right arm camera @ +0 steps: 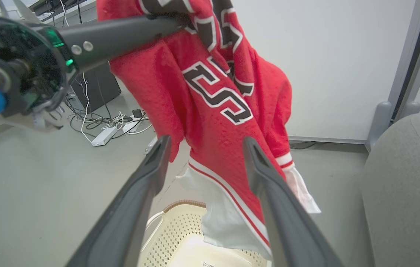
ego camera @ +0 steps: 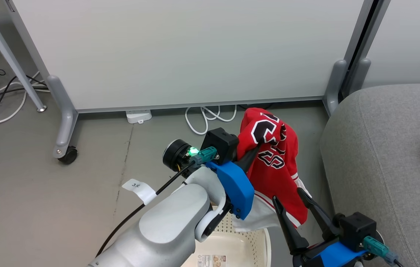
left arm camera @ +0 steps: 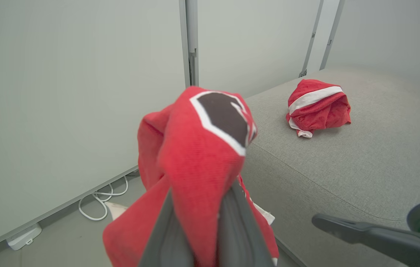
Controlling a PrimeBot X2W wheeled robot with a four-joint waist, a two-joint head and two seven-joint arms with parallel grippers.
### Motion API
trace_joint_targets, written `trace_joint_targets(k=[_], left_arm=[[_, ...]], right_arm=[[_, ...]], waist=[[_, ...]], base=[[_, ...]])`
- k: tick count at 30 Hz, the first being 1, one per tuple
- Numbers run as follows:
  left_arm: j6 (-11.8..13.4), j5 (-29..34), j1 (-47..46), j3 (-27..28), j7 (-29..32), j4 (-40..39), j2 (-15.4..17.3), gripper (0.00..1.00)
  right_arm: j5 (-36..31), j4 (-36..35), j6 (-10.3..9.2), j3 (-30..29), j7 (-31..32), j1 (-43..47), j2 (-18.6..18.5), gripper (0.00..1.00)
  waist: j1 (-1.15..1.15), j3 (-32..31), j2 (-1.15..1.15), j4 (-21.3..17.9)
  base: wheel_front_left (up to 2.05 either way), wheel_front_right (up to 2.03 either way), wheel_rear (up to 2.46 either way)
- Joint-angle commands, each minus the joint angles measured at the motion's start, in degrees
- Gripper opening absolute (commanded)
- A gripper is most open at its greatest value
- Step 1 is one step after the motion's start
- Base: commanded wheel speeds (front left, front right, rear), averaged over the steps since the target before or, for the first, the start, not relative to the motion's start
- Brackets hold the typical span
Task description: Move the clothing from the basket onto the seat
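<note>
My left gripper (ego camera: 258, 144) is shut on a red garment (ego camera: 274, 163) with black-and-white lettering, which hangs in the air above the cream basket (ego camera: 248, 241). In the left wrist view the cloth (left arm camera: 195, 148) bunches over my shut left gripper (left arm camera: 200, 189). My right gripper (ego camera: 287, 195) stands open just below and right of the hanging cloth, holding nothing. In the right wrist view that gripper (right arm camera: 206, 140) frames the garment's (right arm camera: 213, 92) lower part over the basket (right arm camera: 180, 230). A second red garment (left arm camera: 319, 107) lies crumpled on the grey seat (left arm camera: 343, 167), which stands to the right (ego camera: 380, 148).
A white partition panel (ego camera: 187, 52) on castor feet (ego camera: 67, 154) stands behind. White cables (ego camera: 208, 116) and a power strip (ego camera: 138, 115) lie on the grey floor at its base. A slanted metal leg (ego camera: 9, 55) and more cables are at the far left.
</note>
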Motion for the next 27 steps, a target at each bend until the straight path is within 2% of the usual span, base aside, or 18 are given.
trace_joint_targets(k=[1, 16, 27], left_arm=[[0.42, -0.18, -0.66, -0.07, -0.07, 0.22, -0.01, 0.00], [0.72, -0.95, -1.47, -1.60, -1.36, 0.07, -0.01, 0.00], [1.00, -1.53, -2.06, -3.31, -1.02, -1.26, -0.02, 0.00]], right_arm=[[0.12, 0.12, 0.03, -0.06, -0.05, 0.71, -0.01, 1.00], [0.78, 1.26, 0.03, -1.06, 0.25, -1.27, -0.01, 1.00], [-1.41, 10.07, 0.03, -1.14, 1.53, -9.65, -0.77, 1.00]], waist=[[0.00, -0.07, 0.00, 0.03], [0.00, 0.23, 0.00, 0.36], [0.00, 1.12, 0.00, 0.87]], base=[[0.00, 0.00, 0.00], [0.00, 0.00, 0.00], [0.00, 0.00, 0.00]])
